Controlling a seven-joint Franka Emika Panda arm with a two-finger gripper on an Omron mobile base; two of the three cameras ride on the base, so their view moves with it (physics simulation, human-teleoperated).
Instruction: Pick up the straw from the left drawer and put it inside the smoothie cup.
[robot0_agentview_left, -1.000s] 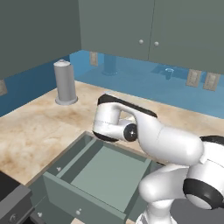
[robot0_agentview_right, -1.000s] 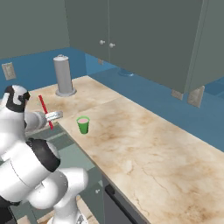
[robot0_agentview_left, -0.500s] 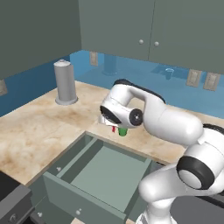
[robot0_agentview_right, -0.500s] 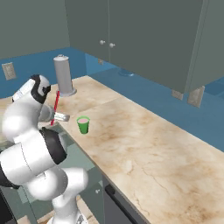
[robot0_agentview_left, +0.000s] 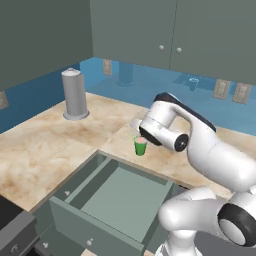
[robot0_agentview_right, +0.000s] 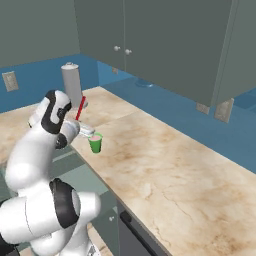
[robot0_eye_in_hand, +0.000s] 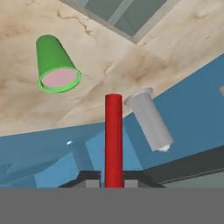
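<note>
As I read the three views from near to far, I find no brand, label or legible writing on any surface. Nearest the base, the left drawer (robot0_agentview_left: 120, 197) stands pulled out below the counter edge, its grey-green interior in plain sight and small round knobs on its front panel. Above and just beyond it, the gripper (robot0_agentview_right: 84, 130) is pressed together on the straw (robot0_agentview_right: 80, 107), which I see pinched at its lower end between the finger tips in the hand view (robot0_eye_in_hand: 113, 140) and rising tilted, red, above the hand in the right base view. The smoothie cup (robot0_agentview_left: 140, 146) stands upright on the marble counter (robot0_agentview_right: 165, 165) just beside the gripper, pink contents at its rim; the straw is not in it, and in the hand view the cup (robot0_eye_in_hand: 54, 65) lies off to one side of the straw's tip. Farther back, the tall grey canister (robot0_agentview_left: 74, 95) stands near the blue wall, under the upper cabinets (robot0_agentview_left: 170, 30).
</note>
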